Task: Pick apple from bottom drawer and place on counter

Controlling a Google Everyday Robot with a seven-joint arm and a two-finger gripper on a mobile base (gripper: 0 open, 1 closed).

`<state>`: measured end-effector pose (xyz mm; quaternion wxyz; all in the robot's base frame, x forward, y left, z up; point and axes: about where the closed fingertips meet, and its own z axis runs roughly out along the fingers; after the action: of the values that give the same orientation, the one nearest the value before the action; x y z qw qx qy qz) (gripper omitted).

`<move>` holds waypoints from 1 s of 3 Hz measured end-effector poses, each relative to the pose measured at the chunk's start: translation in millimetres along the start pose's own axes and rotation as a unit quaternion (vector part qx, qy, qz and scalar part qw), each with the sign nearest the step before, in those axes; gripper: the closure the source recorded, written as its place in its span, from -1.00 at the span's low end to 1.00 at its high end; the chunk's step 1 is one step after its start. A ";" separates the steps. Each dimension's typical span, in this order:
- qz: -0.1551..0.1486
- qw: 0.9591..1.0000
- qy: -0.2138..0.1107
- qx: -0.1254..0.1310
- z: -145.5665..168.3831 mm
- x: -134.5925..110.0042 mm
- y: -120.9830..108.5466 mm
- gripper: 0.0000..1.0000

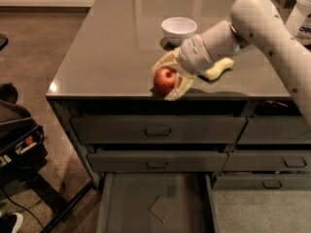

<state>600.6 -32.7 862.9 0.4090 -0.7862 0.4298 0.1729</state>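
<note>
My gripper (168,79) is shut on the red apple (164,80), one pale finger above it and one below. It holds the apple over the front edge of the glossy dark counter (116,42), low above the surface. The white arm reaches in from the upper right. The bottom drawer (160,205) stands pulled open below, its grey floor bare except for a faint diamond mark and a small square mark.
A white bowl (179,29) sits on the counter behind the gripper. A yellow sponge (218,68) lies under the arm. Closed handle-fronted drawers (158,130) are above the open one. Dark equipment (17,140) stands on the floor at left. A white container (300,14) is at far right.
</note>
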 end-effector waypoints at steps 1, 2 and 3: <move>0.000 0.999 -0.012 -0.031 15.0 17.2 -16.2 1.00; 0.000 0.999 -0.012 -0.031 12.6 12.9 -16.5 1.00; 0.000 0.999 -0.012 -0.031 12.6 11.8 -15.6 0.64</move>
<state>621.1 -24.5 855.6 0.3896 -0.7962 0.4197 0.1952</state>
